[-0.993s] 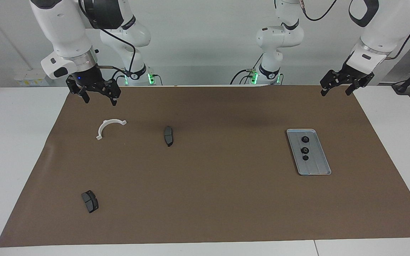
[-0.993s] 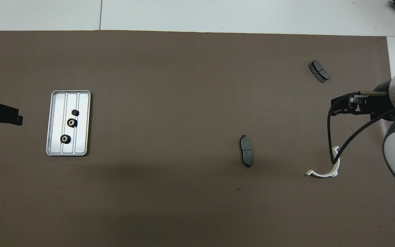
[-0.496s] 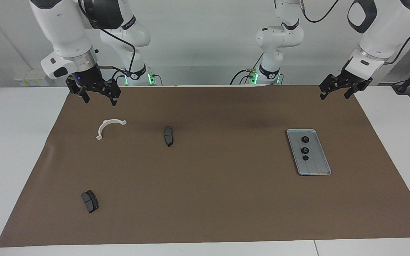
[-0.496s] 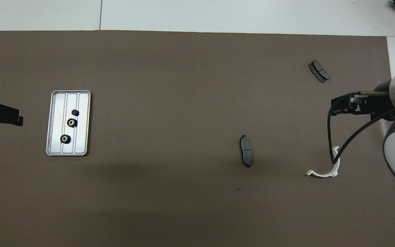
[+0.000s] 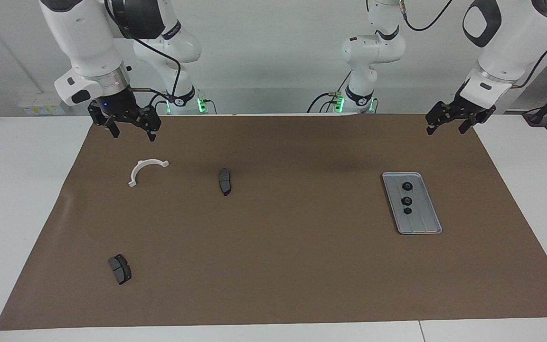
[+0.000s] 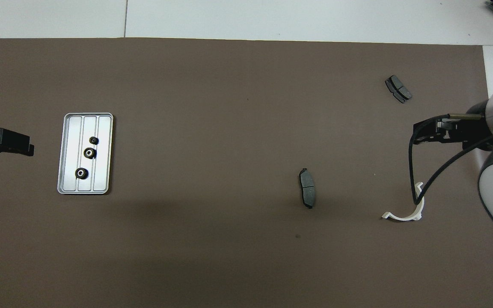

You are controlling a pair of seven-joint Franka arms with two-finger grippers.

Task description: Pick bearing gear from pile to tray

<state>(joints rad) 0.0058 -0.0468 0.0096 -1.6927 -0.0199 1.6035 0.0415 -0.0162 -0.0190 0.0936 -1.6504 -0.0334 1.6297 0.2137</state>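
Above, the left gripper [image 5: 446, 128] is shown raised over the brown mat [image 5: 283, 266] at the left arm's end of the table, its fingers spread and nothing held between them. Likewise, the right gripper [image 5: 132, 133] is held up over the mat at the right arm's end, fingers spread and empty, just above the white curved bracket [image 5: 144, 171].

Below the left gripper and farther from the robots, the tray [image 5: 423, 227] is seen lying flat on the mat, its long sides running roughly away from the robots. Three black gears are set in a line along its middle: a larger gear [image 5: 406, 185] nearest the robots, a second gear [image 5: 407, 201] beside it, and a smaller gear [image 5: 408, 210] farthest from the robots. All three lie inside the rim.

Outward toward the right arm's end, what is left of the pile is scattered well apart. A dark grey pad [image 5: 224, 181] is placed near the middle of the mat, beside the bracket. A second dark pad [image 5: 120, 269] lies much farther from the robots, near the mat's edge.
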